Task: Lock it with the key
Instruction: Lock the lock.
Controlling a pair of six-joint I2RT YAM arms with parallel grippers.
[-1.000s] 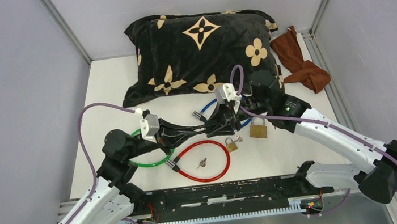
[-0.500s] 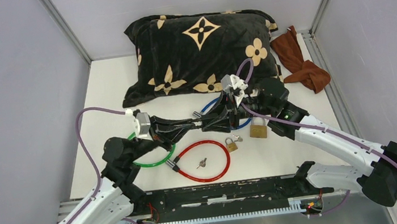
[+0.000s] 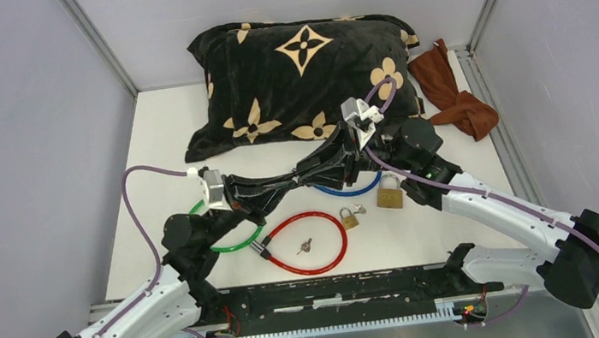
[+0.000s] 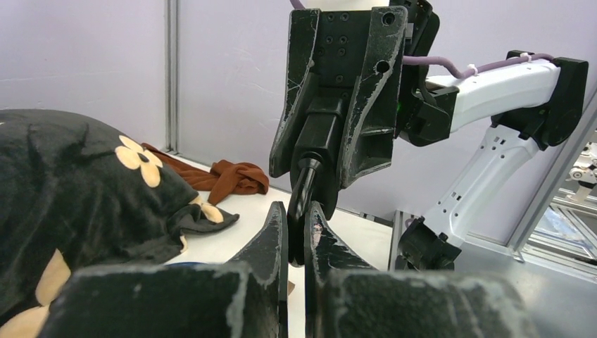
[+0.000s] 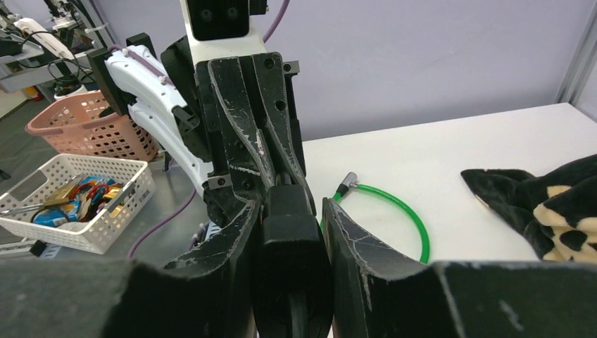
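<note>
Clamping the black lock body [image 5: 292,236], the right claw [image 5: 290,208] faces the left claw [image 4: 296,213], pinched on the key [image 4: 303,184].

Lab: panel-walled table [image 3: 156,152], parts baskets [image 5: 77,204]

On the worktop [image 3: 155,144] the pillow [image 3: 301,65] fills the upper centre with a cloth [image 3: 456,102] just right of it; below, left to right, lie the left cable lock [image 3: 232,248], the middle cable lock [image 3: 302,217] ringing a key [image 3: 305,245], a small padlock [image 3: 349,218] and a larger padlock [image 3: 389,197], the rear cable lock [image 3: 348,189] behind them.
</note>
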